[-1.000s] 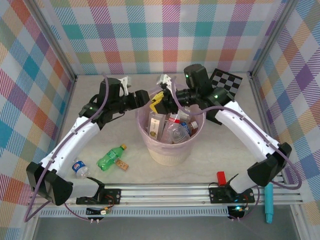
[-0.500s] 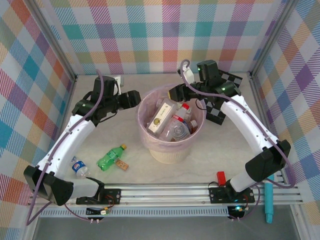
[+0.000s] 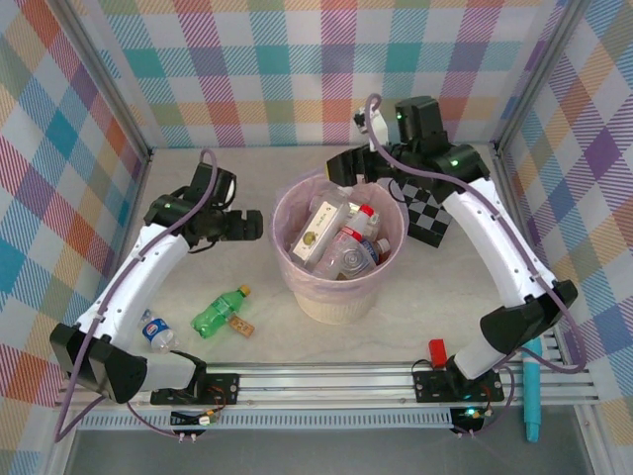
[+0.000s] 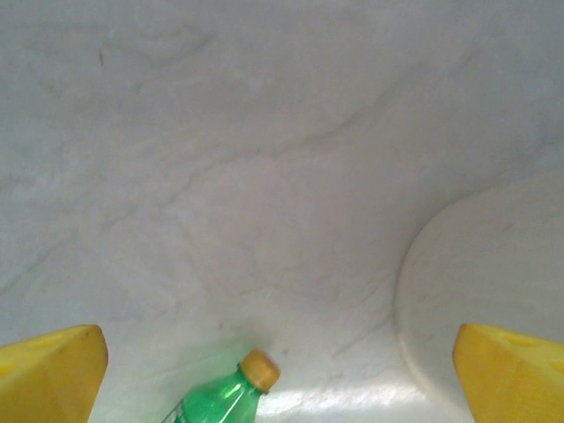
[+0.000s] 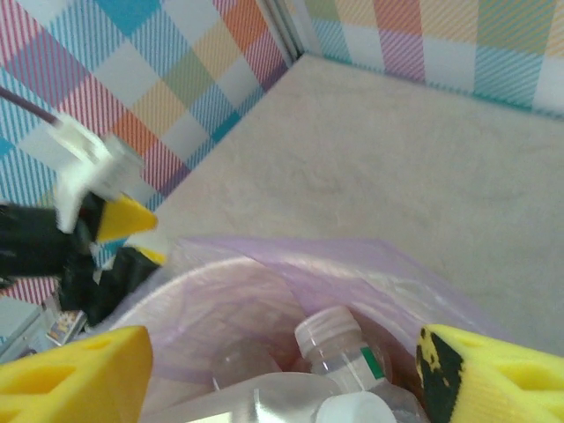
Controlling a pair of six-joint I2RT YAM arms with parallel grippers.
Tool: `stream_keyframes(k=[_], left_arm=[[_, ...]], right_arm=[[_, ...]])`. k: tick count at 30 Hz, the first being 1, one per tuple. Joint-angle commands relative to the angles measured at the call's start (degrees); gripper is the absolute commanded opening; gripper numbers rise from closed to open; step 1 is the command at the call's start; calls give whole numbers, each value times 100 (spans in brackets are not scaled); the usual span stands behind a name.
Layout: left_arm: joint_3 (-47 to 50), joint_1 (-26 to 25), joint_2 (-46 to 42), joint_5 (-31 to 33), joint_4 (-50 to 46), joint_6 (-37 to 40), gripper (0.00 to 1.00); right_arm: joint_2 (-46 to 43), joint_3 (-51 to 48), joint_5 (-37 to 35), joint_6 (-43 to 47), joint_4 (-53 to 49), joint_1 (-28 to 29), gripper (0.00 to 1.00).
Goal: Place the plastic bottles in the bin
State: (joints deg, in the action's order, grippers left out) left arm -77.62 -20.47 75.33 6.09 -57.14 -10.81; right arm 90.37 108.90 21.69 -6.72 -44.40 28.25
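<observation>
1. Now both arms have drawn back from over the bin [image 3: 326, 302]. The left hand [image 3: 247, 227] sits just left of its rim and the right hand [image 3: 341, 170] behind it. More of the checkerboard [image 3: 427, 213] shows than a second ago.
2. Both hands are released, yellow fingers spread wide with nothing between them.
3. We count two plastic bottles lying outside the bin on the worktop [image 3: 415, 307]: a green bottle [image 3: 220, 312] with a yellow cap, and a small clear bottle [image 3: 155, 332] with a blue label.
4. Inside the bin we make out at least three more bottles [image 3: 336, 242], heaped together.
5. One brown block [image 3: 243, 328] lies just beside the green bottle.
6. Bare worktop separates the left hand from the green bottle, which lies apart from the bin's wall. The small clear bottle lies close against the left arm, near the front rail.
</observation>
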Motion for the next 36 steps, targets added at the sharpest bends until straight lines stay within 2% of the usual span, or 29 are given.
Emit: stream_keyframes(k=[1, 6, 12, 18, 23, 36], left_arm=[[290, 0, 115, -166, -522, 249, 100], [602, -62, 415, -410, -662, -281, 100], [1442, -62, 441, -204, -245, -1284, 100], [2213, -63, 162, 17, -63, -1832, 100], [2584, -62, -35, 229, 85, -1999, 100], [2928, -18, 227, 258, 452, -2135, 100]], right_arm=[[-212, 165, -139, -72, -257, -135, 84], [-585, -98, -341, -338, -180, -433, 87], [-1021, -559, -442, -445, -143, -813, 88], [-1126, -678, -474, -379, -304, -971, 88], [-1157, -748, -543, -400, -242, -1001, 89], [-1118, -730, -632, -409, -200, -1041, 88]])
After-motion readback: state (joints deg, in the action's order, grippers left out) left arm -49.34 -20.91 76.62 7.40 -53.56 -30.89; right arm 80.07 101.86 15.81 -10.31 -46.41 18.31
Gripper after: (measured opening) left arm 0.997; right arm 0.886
